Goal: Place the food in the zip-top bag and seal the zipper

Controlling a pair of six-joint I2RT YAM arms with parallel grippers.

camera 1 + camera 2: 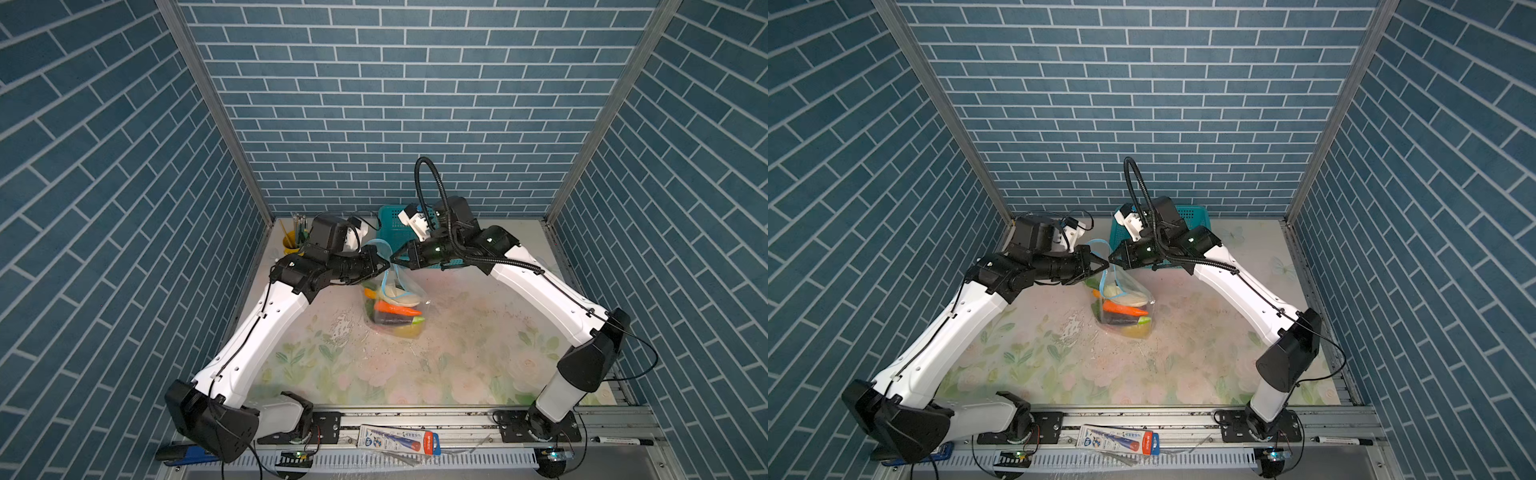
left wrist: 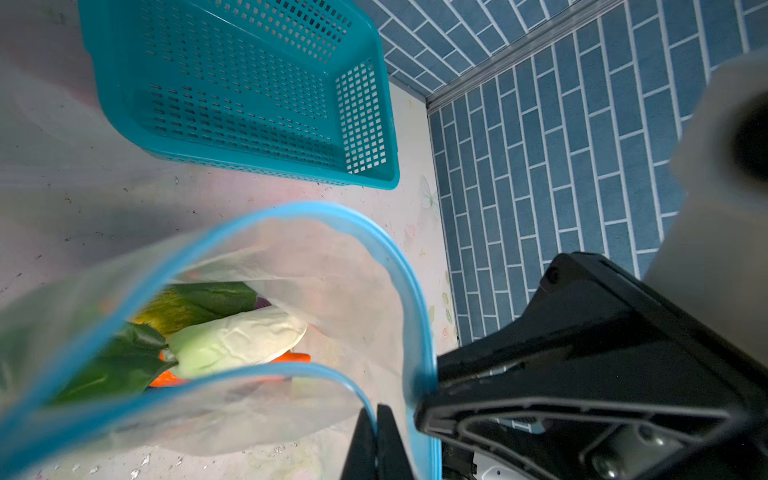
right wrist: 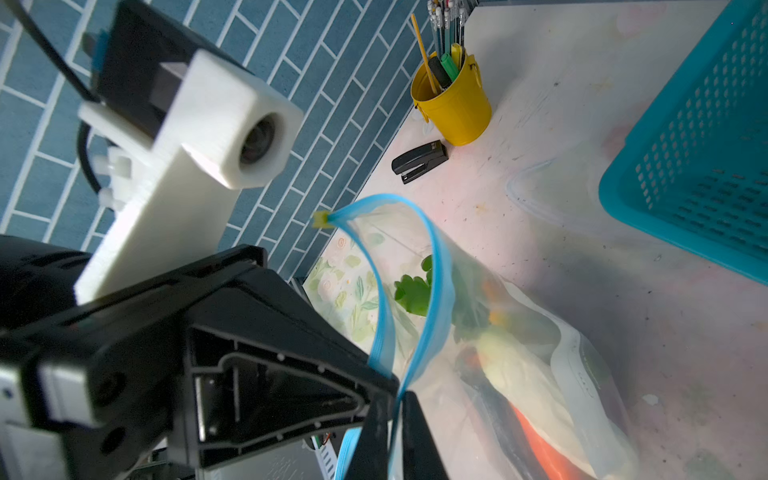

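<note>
The zip-top bag hangs upright between both grippers at mid table, its mouth gaping. Inside lies the food: an orange carrot, a white radish, green leafy pieces and dark pieces below. The light-blue zipper curves round the mouth, with the yellowish slider tab at its far end. My left gripper is shut on one strip of the zipper. Tip to tip with it, my right gripper has its jaws slightly apart, the other strip running between them.
A teal perforated basket stands right behind the bag, under the right arm. A yellow pen cup and a black stapler sit at the back left. A packet and a marker lie on the front rail.
</note>
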